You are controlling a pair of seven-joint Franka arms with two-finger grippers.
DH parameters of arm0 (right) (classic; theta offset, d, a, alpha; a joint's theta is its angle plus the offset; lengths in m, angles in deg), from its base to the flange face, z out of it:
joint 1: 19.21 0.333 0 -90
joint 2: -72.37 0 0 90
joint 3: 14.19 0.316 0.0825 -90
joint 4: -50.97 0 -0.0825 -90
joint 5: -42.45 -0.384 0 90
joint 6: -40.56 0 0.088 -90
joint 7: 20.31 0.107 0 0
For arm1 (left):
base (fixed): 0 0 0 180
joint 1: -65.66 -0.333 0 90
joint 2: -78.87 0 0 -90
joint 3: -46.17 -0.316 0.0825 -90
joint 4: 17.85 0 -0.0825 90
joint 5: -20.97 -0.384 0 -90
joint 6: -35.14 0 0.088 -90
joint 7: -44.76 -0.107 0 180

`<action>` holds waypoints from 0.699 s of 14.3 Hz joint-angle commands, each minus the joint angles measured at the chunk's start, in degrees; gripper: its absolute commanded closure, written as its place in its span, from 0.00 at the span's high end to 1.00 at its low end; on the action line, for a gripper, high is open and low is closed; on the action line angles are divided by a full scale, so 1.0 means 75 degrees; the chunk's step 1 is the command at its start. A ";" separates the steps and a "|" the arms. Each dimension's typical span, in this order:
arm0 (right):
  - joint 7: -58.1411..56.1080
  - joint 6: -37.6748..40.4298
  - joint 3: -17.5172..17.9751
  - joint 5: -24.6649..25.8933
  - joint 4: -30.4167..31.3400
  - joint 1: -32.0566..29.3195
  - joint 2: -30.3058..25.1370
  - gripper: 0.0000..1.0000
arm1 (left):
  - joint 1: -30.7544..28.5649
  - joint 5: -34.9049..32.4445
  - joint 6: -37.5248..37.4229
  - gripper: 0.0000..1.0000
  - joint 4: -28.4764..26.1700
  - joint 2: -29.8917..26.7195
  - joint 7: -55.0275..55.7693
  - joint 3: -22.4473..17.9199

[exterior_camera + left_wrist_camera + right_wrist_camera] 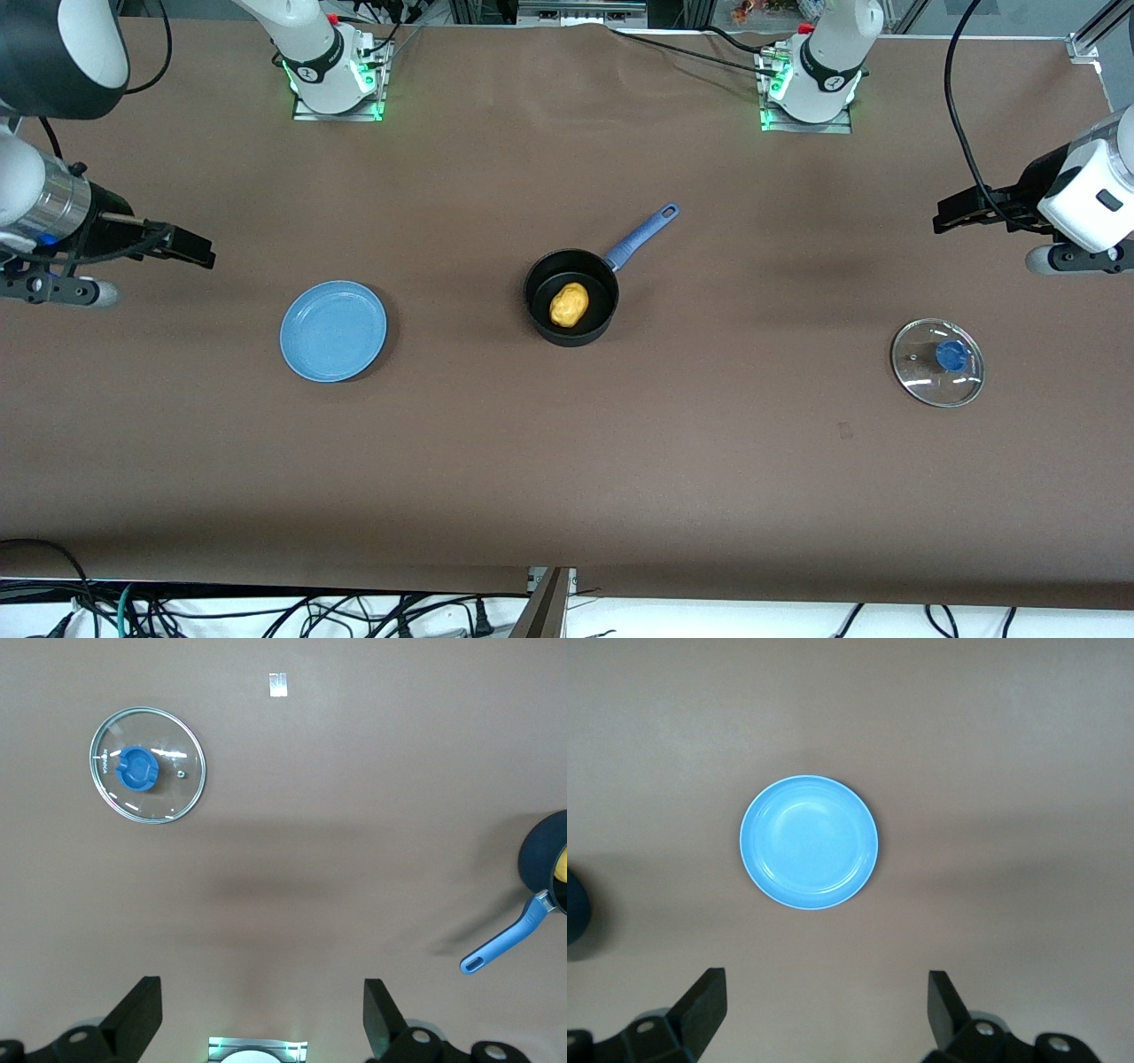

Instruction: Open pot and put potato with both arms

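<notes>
The black pot (571, 332) with its long blue handle (640, 237) stands open at the table's middle. The yellow-orange potato (569, 304) lies inside it. The glass lid (937, 361) with a blue knob lies flat on the table toward the left arm's end; it also shows in the left wrist view (147, 765), as does the pot's edge (542, 859). My left gripper (944, 216) is open and empty, raised at the left arm's end of the table. My right gripper (202, 252) is open and empty, raised at the right arm's end.
A flat blue plate (333, 330) lies on the brown table toward the right arm's end, empty; it also shows in the right wrist view (809, 841). Both arm bases (332, 71) stand along the table's edge farthest from the front camera. Cables hang below the near edge.
</notes>
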 commanded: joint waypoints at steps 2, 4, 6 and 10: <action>-0.0494 -0.0376 0.0732 0.0095 0.0735 -0.0925 -0.0641 1.00 | 0.0023 -0.0063 -0.0050 1.00 0.0206 0.0089 -0.0004 -0.0006; -0.0754 -0.0176 0.0649 0.0118 0.0606 -0.0925 -0.0653 1.00 | 0.0023 -0.0063 -0.0050 1.00 0.0195 0.0089 -0.0004 -0.0017; -0.0720 -0.0082 0.0649 0.0083 0.0570 -0.0960 -0.0641 1.00 | 0.0023 -0.0063 -0.0039 1.00 0.0195 0.0089 -0.0004 -0.0006; -0.0696 -0.0082 0.0638 0.0060 0.0570 -0.0960 -0.0629 1.00 | 0.0023 -0.0063 -0.0039 1.00 0.0195 0.0089 -0.0004 -0.0006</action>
